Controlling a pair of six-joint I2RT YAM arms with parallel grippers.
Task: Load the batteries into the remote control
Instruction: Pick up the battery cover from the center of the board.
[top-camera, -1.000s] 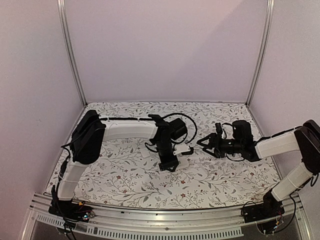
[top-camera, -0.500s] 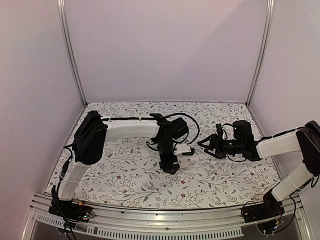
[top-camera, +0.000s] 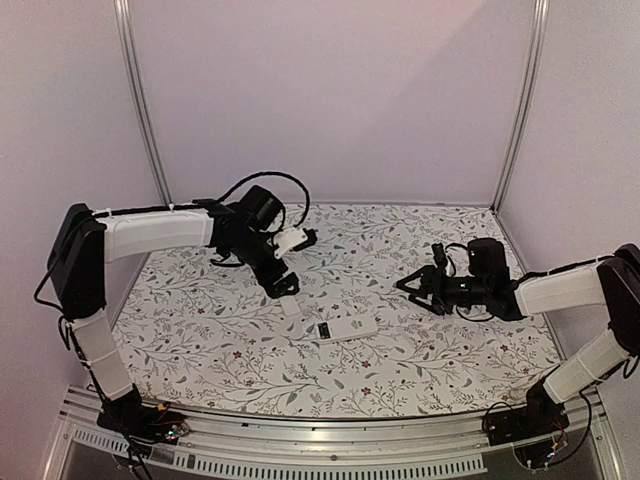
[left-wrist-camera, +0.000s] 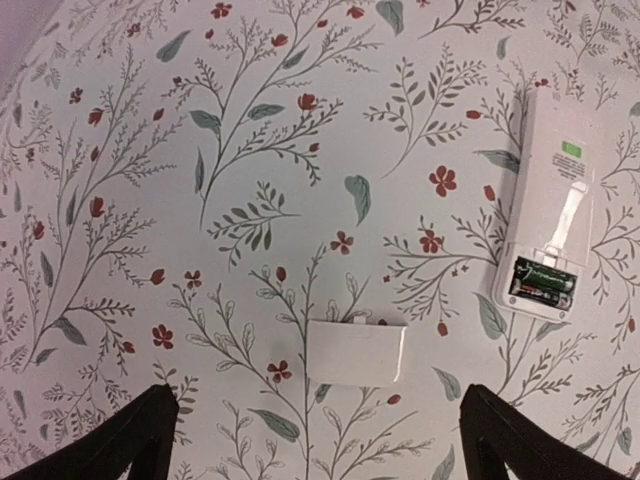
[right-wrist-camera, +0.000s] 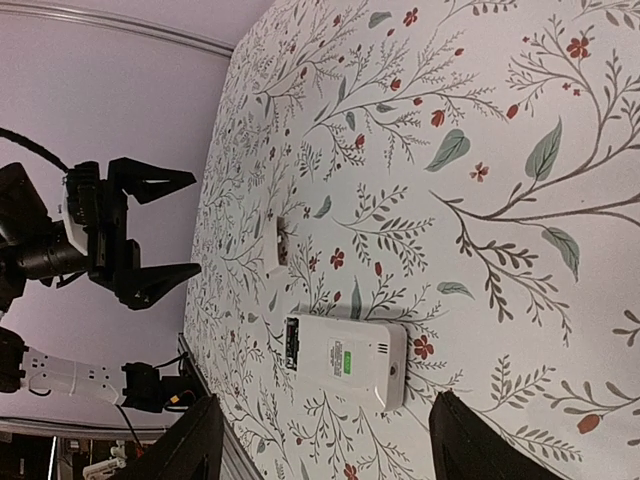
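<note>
The remote control lies back-up on the table, its battery bay open at the left end. Both batteries sit side by side in the bay, dark with green print. The remote also shows in the left wrist view and the right wrist view. My left gripper is open and empty, raised above the table to the upper left of the remote, over the loose white cover plate. My right gripper is open and empty, hovering right of the remote and pointing at it.
The cover plate lies flat on the floral tablecloth just left of the remote. Metal frame posts and pale walls close in the back and sides. A metal rail runs along the near edge.
My left arm has lifted off the remote and swung up and to the back left, uncovering the remote with its batteries in the bay. The right arm has not moved.
</note>
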